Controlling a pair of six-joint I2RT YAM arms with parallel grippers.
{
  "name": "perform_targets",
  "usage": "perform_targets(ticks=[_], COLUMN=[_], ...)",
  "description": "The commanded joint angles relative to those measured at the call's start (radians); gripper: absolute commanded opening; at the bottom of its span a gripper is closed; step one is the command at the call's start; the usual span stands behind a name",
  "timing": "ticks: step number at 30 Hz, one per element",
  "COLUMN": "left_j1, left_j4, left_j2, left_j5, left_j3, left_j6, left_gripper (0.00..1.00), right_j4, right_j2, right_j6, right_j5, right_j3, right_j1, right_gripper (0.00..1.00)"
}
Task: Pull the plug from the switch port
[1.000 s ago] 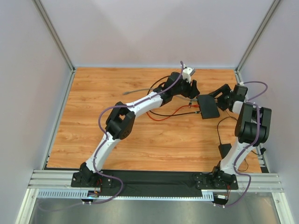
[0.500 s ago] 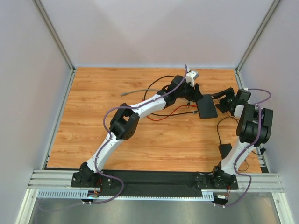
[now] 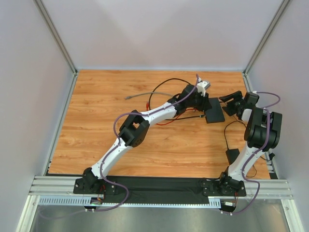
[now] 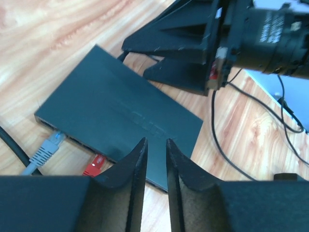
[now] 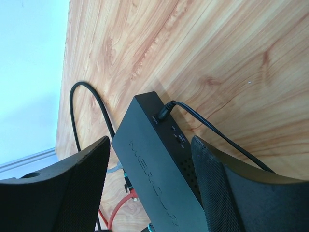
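switch [image 4: 120,111] 1 | grey plug [image 4: 46,151] 1 | red plug [image 4: 95,165] 1 | power brick [image 3: 232,155] 1

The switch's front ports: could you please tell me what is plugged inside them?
A grey plug and a red plug sit in ports of the switch. The left claw covers the front edge further along, so other ports are hidden.
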Motion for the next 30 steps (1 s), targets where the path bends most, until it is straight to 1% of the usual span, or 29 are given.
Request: perform_targets(ticks=[1,5,7,8,9,10,11,13,18,23,30], left_j1=[0.001,0.004,0.007,0.007,0.007,0.007,0.007,0.007,0.013,0.03,0.048], left_j4=[0.002,-0.001,-0.003,-0.003,-0.003,-0.001,0.0,-0.001,-0.027,-0.034,-0.027], left_j2=[0.027,0.033,0.036,0.042,0.045,0.049,0.056,0.064,0.088,0.108,0.133], left_j5=[0.036,0.032,0.032,0.033,0.038,0.041,0.047,0.05,0.055,0.065,0.075], left_j3=[0.058,0.058,0.066,0.069,0.078,0.083,0.086,0.099,0.13,0.133,0.135], left_j6=[-0.044,-0.056,-0.062,-0.063,-0.065,-0.065,-0.065,-0.071,-0.091,-0.143,-0.206], left_gripper=[0.29,0.29,0.27,0.23,0.21,0.19,0.13,0.1,0.1,0.1,0.06], right_j4=[0.024,0.044,0.058,0.061,0.064,0.069,0.072,0.086,0.093,0.102,0.089], right_j2=[0.003,0.028,0.037,0.039,0.037,0.036,0.034,0.033,0.025,0.011,-0.018], right_j6=[0.024,0.056,0.068,0.073,0.076,0.076,0.077,0.085,0.096,0.108,0.096], right_j5=[0.015,0.006,-0.002,-0.004,-0.005,-0.004,-0.004,-0.005,-0.008,0.029,0.094], right_j3=[0.0,0.003,0.002,0.0,-0.003,-0.004,-0.007,-0.013,-0.015,-0.026,-0.036], right_j1=[-0.003,-0.006,-0.006,-0.006,-0.005,-0.006,-0.006,-0.006,-0.005,0.008,0.032], right_gripper=[0.68,0.62,0.61,0.6,0.58,0.58,0.57,0.57,0.57,0.56,0.56])
